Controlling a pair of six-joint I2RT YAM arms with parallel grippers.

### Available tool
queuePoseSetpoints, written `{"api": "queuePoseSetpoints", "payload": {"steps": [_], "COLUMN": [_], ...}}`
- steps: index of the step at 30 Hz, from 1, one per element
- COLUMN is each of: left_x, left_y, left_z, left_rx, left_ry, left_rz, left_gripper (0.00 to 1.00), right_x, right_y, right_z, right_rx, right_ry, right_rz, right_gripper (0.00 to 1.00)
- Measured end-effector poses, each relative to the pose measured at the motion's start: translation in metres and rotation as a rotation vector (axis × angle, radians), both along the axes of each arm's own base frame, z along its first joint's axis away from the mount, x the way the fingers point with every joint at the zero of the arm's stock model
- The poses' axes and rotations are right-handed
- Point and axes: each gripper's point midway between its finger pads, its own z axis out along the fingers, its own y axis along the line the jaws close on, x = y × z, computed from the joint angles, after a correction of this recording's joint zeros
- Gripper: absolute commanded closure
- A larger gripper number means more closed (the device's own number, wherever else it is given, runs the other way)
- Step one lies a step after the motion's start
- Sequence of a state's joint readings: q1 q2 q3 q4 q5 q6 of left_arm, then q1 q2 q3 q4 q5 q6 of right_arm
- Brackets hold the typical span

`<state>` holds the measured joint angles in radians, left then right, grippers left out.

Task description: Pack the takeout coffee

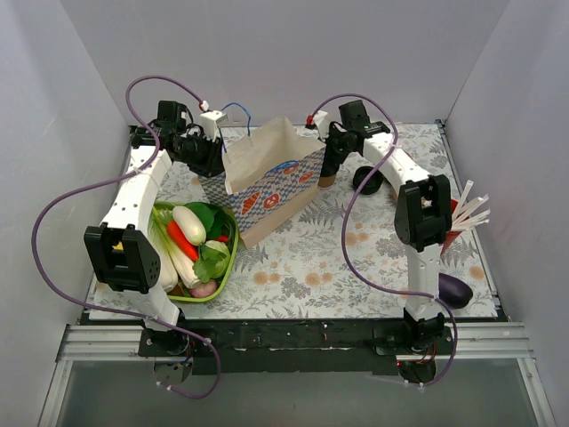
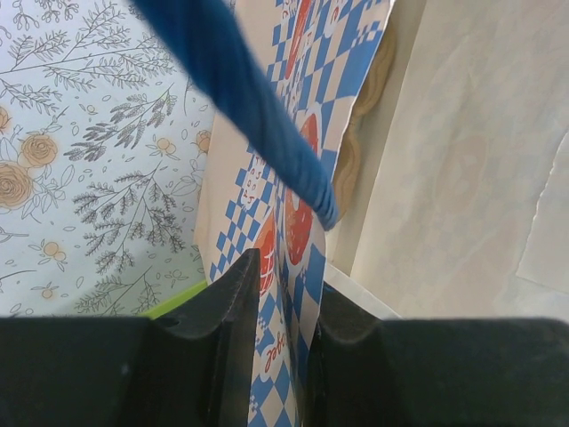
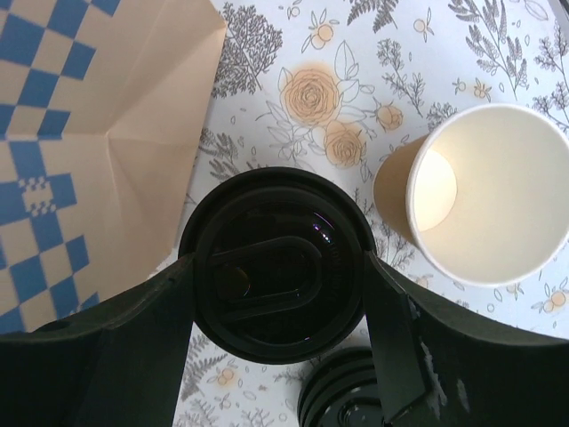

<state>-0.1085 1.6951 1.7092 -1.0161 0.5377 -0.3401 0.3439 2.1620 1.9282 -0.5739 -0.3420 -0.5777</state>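
1. The takeout coffee point(image 3: 276, 260), lid on, stands on the table point(image 1: 356, 258) just beside the paper bag point(image 1: 271, 191), not yet inside.
2. The right gripper point(image 3: 278, 267) straddles it from above, fingers against both sides of the lid.
3. The left gripper point(image 2: 283, 285) pinches the bag's wall, apparently to keep it open.
4. Likely remaining: lifting the cup into the bag.

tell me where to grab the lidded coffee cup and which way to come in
Grip the takeout coffee across its round black lid, coming down at a slant from above: it stands upright, and the right gripper straddles it on two opposite sides. Stay clear of the paper bag and the open cup beside it.
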Motion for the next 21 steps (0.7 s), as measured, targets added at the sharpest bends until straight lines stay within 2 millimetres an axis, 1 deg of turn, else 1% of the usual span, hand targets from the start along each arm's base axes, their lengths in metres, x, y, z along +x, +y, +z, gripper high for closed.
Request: {"api": "queuePoseSetpoints", "payload": {"steps": [4, 8, 11, 14, 17, 19, 21], "left_x": [0.0, 0.0, 0.0, 0.001, 0.002, 0.002, 0.002], "left_y": [-0.002, -0.006, -0.009, -0.012, -0.014, -0.015, -0.016], "left_z": [-0.001, -0.001, -0.001, 0.0, 0.002, 0.002, 0.002], "left_rx": [-0.012, -0.034, -0.052, -0.068, -0.079, -0.086, -0.094], "left_ry": [0.004, 0.01, 0.019, 0.016, 0.009, 0.008, 0.011], "left_rz": [-0.008, -0.017, -0.023, -0.031, -0.039, -0.043, -0.045], "left_gripper": [0.79, 0.78, 0.78, 0.78, 0.77, 0.77, 0.77], "right_x": [-0.008, -0.018, -0.034, -0.053, -0.074, -0.091, -0.114], "right_y": [-0.01, -0.023, -0.037, -0.053, -0.069, -0.076, -0.079], "right_z": [0.01, 0.028, 0.041, 0.047, 0.045, 0.037, 0.026], "right_rx": [-0.022, -0.039, -0.048, -0.05, -0.044, -0.03, -0.007], "right_ry": [0.005, -0.009, -0.007, 0.012, 0.052, 0.086, 0.132], "right_rz": [-0.01, -0.024, -0.033, -0.044, -0.047, -0.045, -0.041], "right_gripper": [0.41, 0.42, 0.43, 0.44, 0.46, 0.46, 0.45]}}
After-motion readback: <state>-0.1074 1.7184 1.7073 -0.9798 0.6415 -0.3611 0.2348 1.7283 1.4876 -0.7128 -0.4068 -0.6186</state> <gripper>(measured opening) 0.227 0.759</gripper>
